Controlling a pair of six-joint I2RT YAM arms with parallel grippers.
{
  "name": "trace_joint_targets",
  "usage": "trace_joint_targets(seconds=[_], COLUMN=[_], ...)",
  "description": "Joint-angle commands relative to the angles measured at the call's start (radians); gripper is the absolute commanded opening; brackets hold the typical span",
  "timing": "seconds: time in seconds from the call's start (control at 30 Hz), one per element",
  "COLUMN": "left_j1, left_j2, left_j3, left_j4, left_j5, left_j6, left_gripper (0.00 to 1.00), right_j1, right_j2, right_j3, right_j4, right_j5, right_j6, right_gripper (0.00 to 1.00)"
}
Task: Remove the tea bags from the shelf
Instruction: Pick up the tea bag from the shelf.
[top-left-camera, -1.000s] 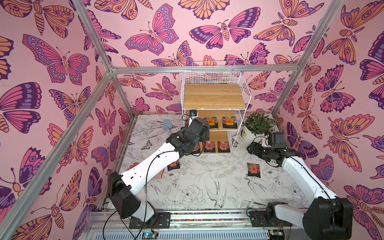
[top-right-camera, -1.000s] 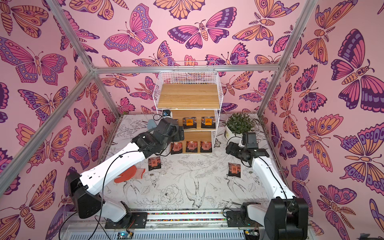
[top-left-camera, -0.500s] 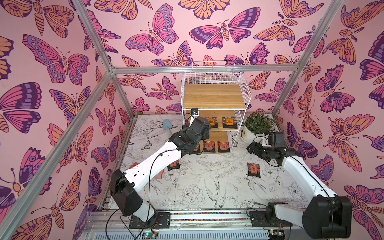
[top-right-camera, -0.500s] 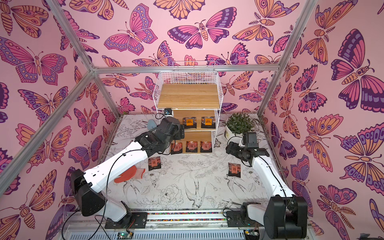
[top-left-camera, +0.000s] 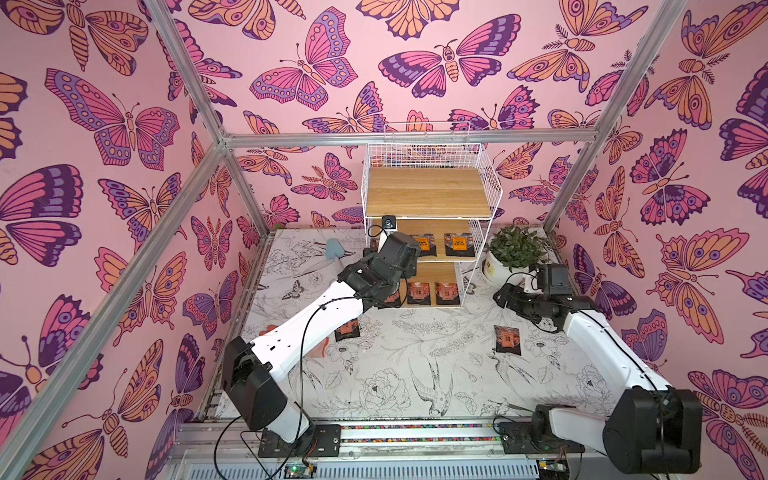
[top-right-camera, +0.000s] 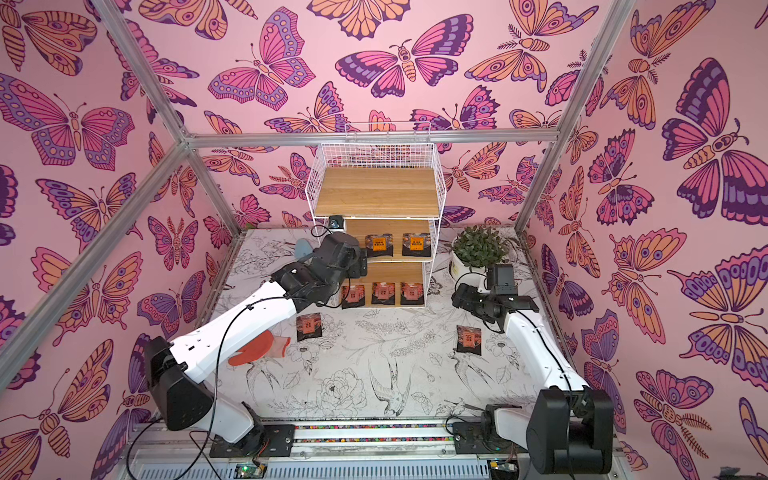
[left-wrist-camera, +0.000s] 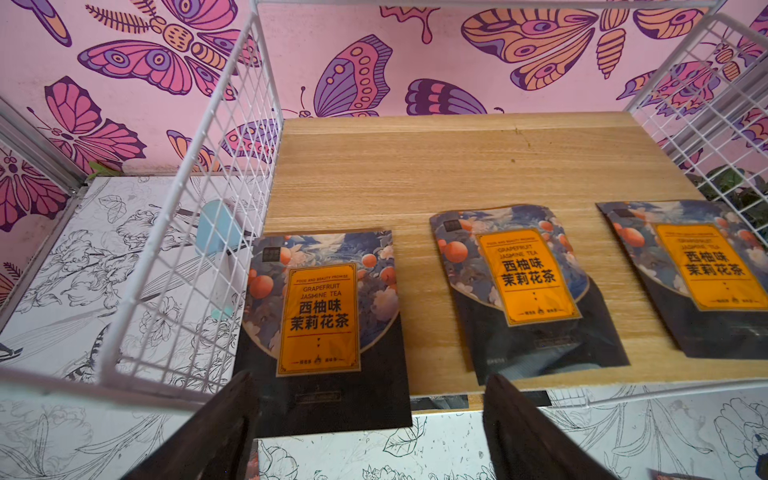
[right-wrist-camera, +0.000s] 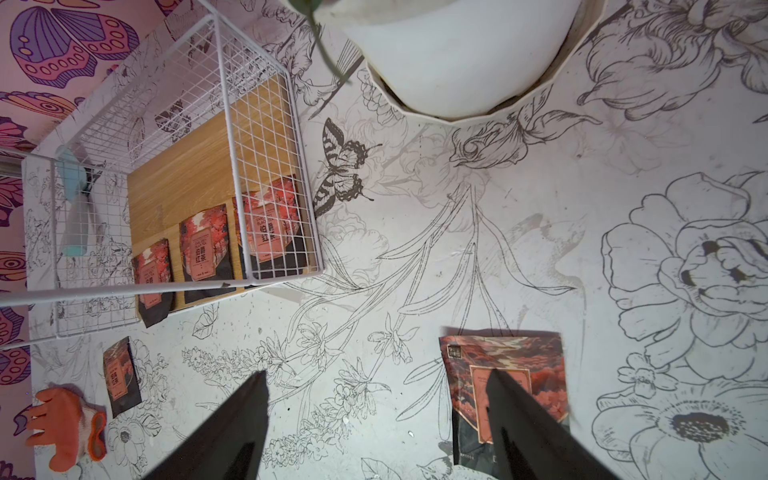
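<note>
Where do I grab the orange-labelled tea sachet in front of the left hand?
Pinch the orange-labelled tea sachet by its black edge overhanging the wooden board's front, from the front with the left hand. It lies flat; the white wire grid blocks its side.

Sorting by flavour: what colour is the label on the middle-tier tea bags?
Orange, with black lettering, on these tea bags; clearest in the left wrist view.

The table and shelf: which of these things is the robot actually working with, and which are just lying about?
Part of the job: shelf; three tea bags on its middle board; three on its bottom board; two tea bags on the table.
Just lying about: orange glove; potted plant; pale blue object.
</note>
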Motion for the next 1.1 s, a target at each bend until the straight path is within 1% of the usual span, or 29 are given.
trace_joint_targets(seconds=[0.0, 0.3, 1.07], left_j1=[0.016, 0.018, 0.029], left_j2=[0.008, 0.024, 0.061], left_j3=[0.004, -0.002, -0.013], left_j4=[0.019, 0.015, 0.013], left_j5=[-0.040, -0.053, -0.045], left_j6=[0.024, 0.024, 0.015], left_gripper=[0.88, 0.90, 0.90], right_j1=[-0.010, -0.014, -0.033], right_j2=[0.006, 0.007, 0.014], right_j3=[0.031, 0.033, 0.028], right_j4=[0.009, 0.008, 0.017], right_j5=[-0.014, -0.018, -0.041], right_j6=[-0.009, -0.008, -0.004], right_gripper=[0.85, 0.85, 0.85])
